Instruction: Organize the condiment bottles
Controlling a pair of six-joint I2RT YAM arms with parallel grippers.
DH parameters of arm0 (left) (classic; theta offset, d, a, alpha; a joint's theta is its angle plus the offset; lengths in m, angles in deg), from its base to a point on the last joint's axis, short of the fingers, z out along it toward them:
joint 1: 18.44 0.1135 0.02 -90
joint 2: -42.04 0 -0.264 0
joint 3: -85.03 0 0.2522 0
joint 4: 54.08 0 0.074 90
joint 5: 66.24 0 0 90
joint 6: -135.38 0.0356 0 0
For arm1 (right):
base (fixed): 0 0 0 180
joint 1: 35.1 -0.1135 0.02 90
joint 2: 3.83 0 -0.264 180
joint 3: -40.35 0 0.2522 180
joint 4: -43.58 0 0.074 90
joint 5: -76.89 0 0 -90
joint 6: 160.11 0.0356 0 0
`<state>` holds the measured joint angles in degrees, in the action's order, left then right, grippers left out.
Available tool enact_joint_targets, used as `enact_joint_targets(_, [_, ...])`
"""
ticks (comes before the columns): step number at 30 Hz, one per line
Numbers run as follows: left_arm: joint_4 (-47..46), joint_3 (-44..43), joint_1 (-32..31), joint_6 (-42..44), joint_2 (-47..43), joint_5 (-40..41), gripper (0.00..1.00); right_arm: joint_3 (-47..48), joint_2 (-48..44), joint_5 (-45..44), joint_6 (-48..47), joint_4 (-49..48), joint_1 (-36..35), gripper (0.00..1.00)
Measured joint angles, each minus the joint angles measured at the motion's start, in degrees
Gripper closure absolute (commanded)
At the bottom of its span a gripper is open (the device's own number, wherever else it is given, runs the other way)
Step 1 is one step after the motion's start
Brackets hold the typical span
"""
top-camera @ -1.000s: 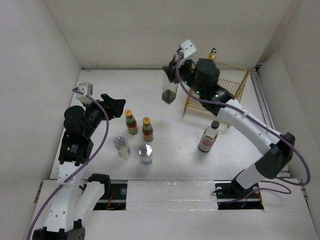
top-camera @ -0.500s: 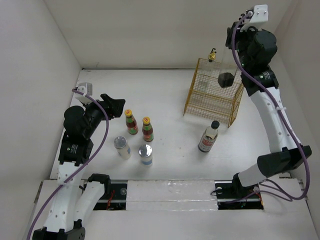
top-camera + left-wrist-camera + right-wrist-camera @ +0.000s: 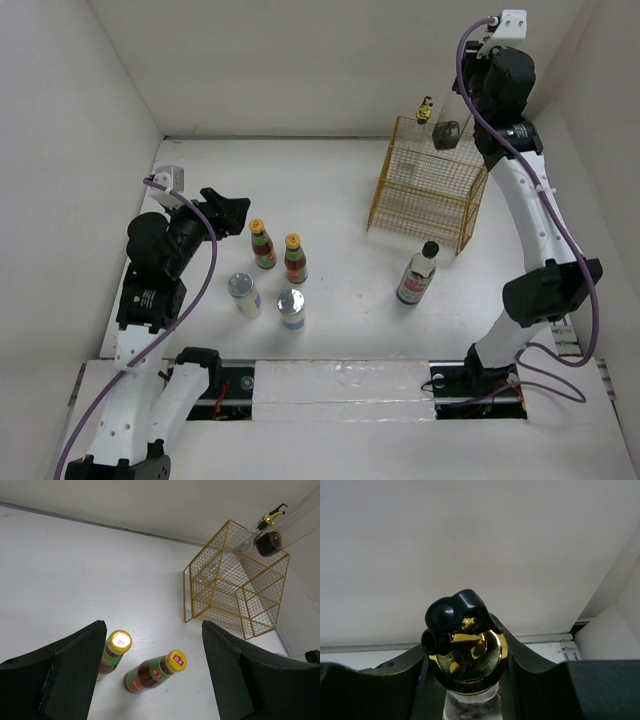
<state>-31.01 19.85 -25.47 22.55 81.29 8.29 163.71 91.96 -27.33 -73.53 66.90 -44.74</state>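
Note:
My right gripper (image 3: 466, 95) is shut on the neck of a clear glass cruet (image 3: 447, 133) with dark liquid at its bottom. It holds the cruet in the air over the back of the yellow wire basket (image 3: 430, 190). In the right wrist view the fingers (image 3: 535, 675) flank the cruet's gold spout (image 3: 466, 652). A second cruet (image 3: 426, 108) stands at the basket's back. Two red-sauce bottles (image 3: 263, 246) (image 3: 295, 259), two silver-lidded jars (image 3: 243, 295) (image 3: 291, 309) and the black-capped bottle (image 3: 418, 274) stand on the table. My left gripper (image 3: 232, 213) is open above and left of the sauce bottles (image 3: 114, 652) (image 3: 155, 672).
White walls close in the table on the left, back and right. The basket (image 3: 235, 580) stands at the back right near the right wall. A rail runs along the right edge (image 3: 525, 200).
My right arm has swung the held cruet from the table's middle up and to the right, and now holds it over the back of the basket. The left arm has not moved.

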Motion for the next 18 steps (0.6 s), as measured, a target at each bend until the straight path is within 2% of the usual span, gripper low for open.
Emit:
enact_joint_targets(8, [0.00, 0.00, 0.00, 0.00, 0.00, 0.09, 0.27, 0.92, 1.97, -1.99, 3.26, -0.61, 1.77, 1.00])
enact_joint_targets(12, [0.00, 0.00, 0.00, 0.00, 0.00, 0.09, 0.27, -4.52, 1.22, -4.09, 4.96, -5.92, 1.92, 1.00])
enact_joint_targets(18, [-0.02, 0.00, 0.00, 0.00, 0.00, 0.13, 0.27, -7.58, 0.13, -6.60, 7.69, -10.16, 2.08, 1.00])
